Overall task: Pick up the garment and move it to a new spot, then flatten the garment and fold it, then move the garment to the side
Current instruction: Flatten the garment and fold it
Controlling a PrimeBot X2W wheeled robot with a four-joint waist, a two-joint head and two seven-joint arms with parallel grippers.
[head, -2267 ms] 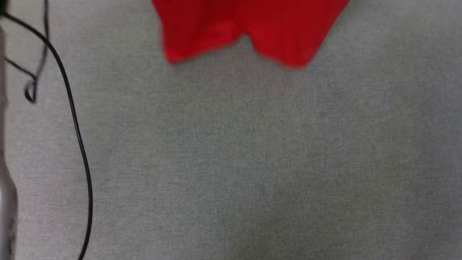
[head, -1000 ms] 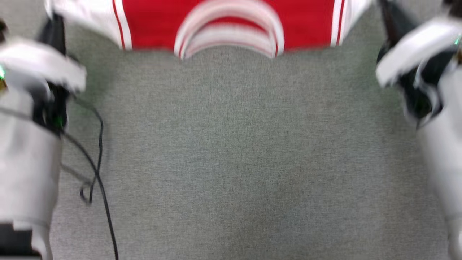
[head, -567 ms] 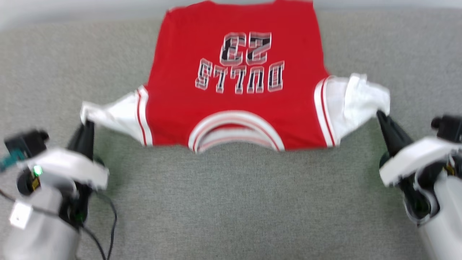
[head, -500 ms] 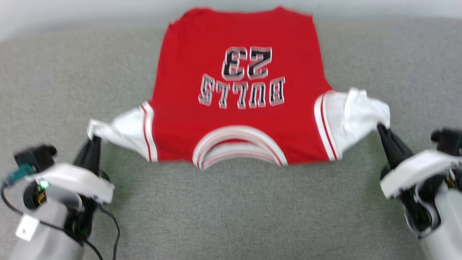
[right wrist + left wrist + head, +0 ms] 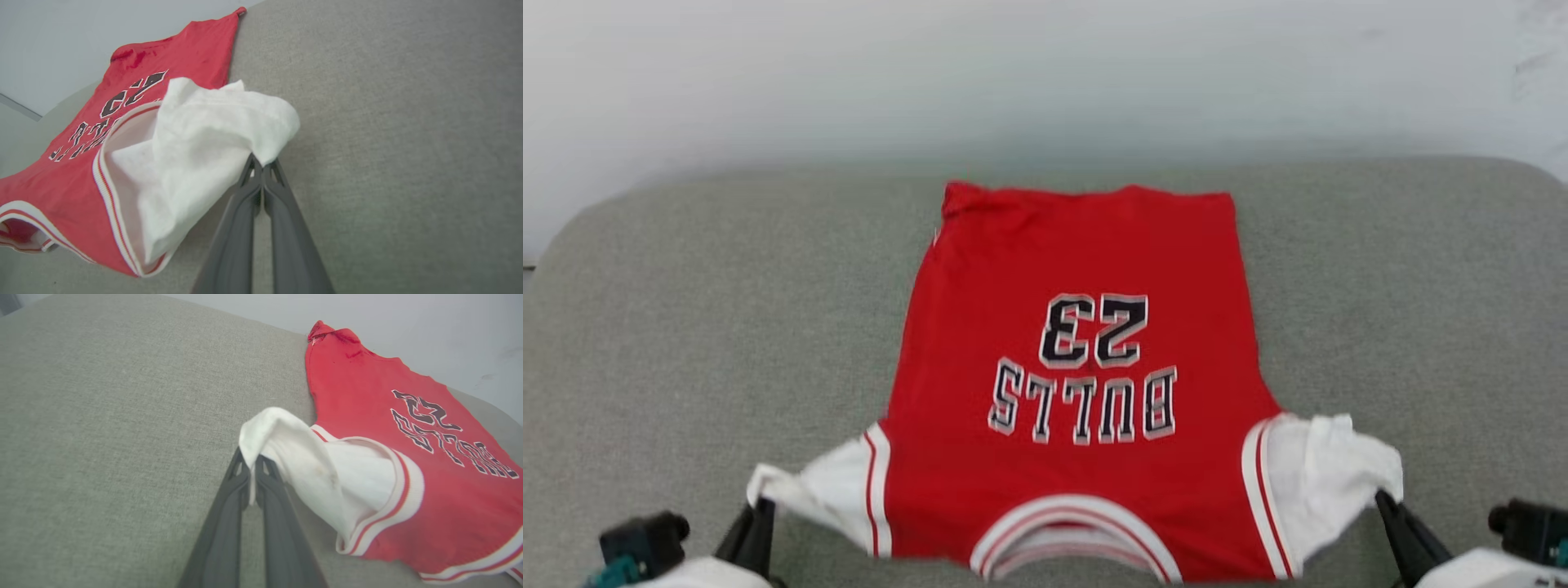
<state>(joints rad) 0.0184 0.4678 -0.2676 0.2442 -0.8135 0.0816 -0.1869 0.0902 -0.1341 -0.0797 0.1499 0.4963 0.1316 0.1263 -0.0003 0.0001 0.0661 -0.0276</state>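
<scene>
Pinching a white sleeve apiece, the two grippers hold the garment (image 5: 1078,392) spread lettered side up on the grey cloth-covered worktop (image 5: 686,327), with its collar towards the robot and its hem towards the pale wall (image 5: 1045,73). The left gripper (image 5: 250,467) has its long dark fingers pressed together on the outer tip of the left sleeve (image 5: 825,490), a thin fold of white cloth caught between them. The right gripper (image 5: 261,165) is clamped the same way on the end of the right sleeve (image 5: 1327,469), which is crumpled and folded over on itself. Both sleeves are drawn outwards and look slightly raised off the surface near the fingers, while the red body lies flat. The striped collar (image 5: 1078,535) sits lowest in the head view, its near part cut off at the bottom. The black-and-white lettering (image 5: 1086,400) reads upside down from the robot's side. The hem (image 5: 1094,194) runs close to the worktop's far edge, just short of where that edge meets the wall, and its left corner is turned up in a small wrinkle. The long side edges of the red body run fairly straight, narrowing a little towards the hem. Bare grey surface stretches wide on either side of the garment, out to the rounded far corners.
</scene>
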